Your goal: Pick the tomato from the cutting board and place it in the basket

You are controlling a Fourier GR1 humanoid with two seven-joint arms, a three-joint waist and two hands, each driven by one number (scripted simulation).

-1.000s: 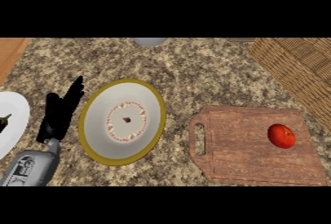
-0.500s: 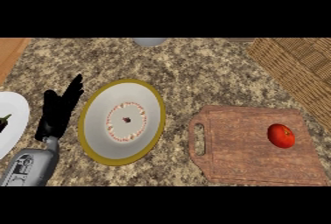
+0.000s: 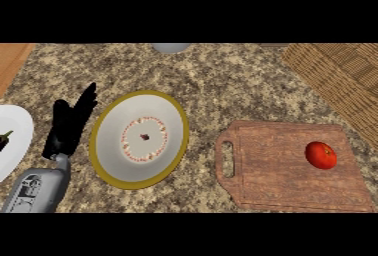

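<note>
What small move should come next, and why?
Probably bring the right hand, which is not in view, in over the tomato. It lies untouched on the cutting board, near the basket; the left hand rests open, far off beside the yellow-rimmed plate.

We see only one limb of our robot. Its left hand [image 3: 68, 125] is matte black throughout, with long, slender fingers and a thumb of the same black. A narrow grey wrist joins it to the left forearm [image 3: 37, 190], a rounded, light grey metallic casing with darker recessed panels and small fittings on its upper face.
</note>
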